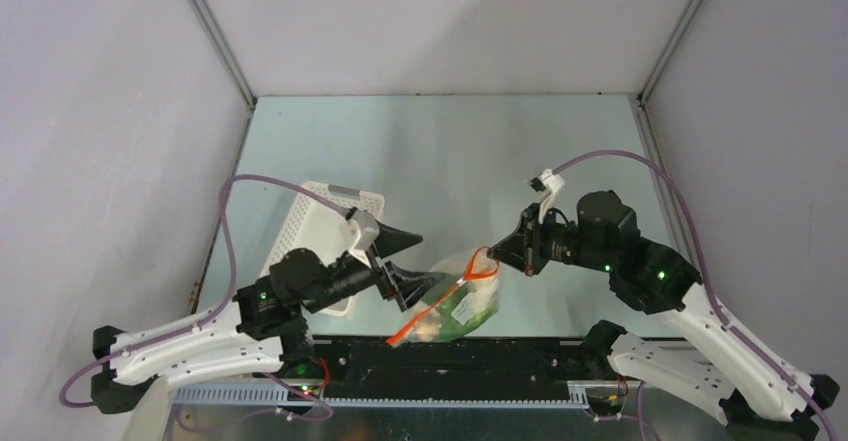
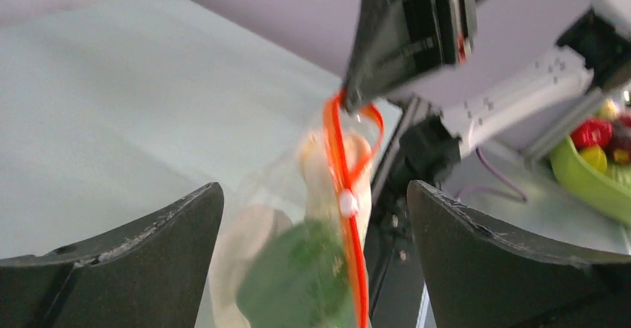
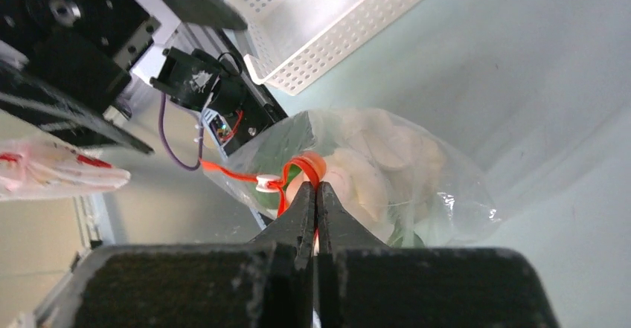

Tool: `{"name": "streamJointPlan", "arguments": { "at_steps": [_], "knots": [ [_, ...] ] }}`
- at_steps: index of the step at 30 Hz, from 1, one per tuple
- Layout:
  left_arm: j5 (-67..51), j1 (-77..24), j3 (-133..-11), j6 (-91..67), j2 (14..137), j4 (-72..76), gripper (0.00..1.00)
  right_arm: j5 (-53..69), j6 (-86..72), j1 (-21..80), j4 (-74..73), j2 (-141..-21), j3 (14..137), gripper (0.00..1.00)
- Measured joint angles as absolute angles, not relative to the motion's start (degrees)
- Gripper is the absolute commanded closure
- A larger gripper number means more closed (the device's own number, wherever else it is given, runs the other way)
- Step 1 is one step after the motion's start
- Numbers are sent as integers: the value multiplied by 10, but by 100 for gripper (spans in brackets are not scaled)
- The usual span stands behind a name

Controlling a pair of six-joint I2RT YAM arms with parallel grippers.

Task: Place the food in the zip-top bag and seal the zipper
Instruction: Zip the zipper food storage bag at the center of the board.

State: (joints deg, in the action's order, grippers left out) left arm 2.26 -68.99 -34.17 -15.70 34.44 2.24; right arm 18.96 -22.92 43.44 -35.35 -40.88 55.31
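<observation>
Food (image 3: 372,172) is inside the zip-top bag (image 1: 455,296): pale mushroom pieces and green leaves show through the clear plastic. Bag sits at the near edge of the table (image 1: 430,151), between the two arms, with its upper corner drawn up toward the right.

Right gripper (image 1: 497,251): jaws closed tight on the zipper (image 1: 440,306), pinching a looped bit of the red-orange strip at that raised corner. Strip runs from the pinch down and left to the bag's low end. White slider (image 3: 266,182) sits on the strip near the pinch. Whether the mouth is sealed along its length: cannot tell.

Left gripper (image 1: 428,259): jaws wide apart, one finger on either side of the bag's left part. Contact with the plastic: cannot tell.

White perforated basket (image 1: 320,221) lies on the table beyond the left arm, apart from the bag.
</observation>
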Motion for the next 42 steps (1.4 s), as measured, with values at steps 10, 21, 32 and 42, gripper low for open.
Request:
{"name": "streamJointPlan", "arguments": {
  "at_steps": [10, 21, 32, 42],
  "knots": [
    [66, -690, -396, -170, 379, 14, 0, 109, -223, 494, -334, -451, 598, 100],
    [-21, -690, -393, -161, 499, 11, 22, 6, -338, 499, -357, -459, 599, 100],
    [-17, -690, -352, -130, 496, 44, 56, 3, -365, 495, -373, -443, 599, 100],
    [-13, -689, -342, -114, 507, 64, 100, 9, -379, 491, -380, -438, 599, 100]
  ]
}}
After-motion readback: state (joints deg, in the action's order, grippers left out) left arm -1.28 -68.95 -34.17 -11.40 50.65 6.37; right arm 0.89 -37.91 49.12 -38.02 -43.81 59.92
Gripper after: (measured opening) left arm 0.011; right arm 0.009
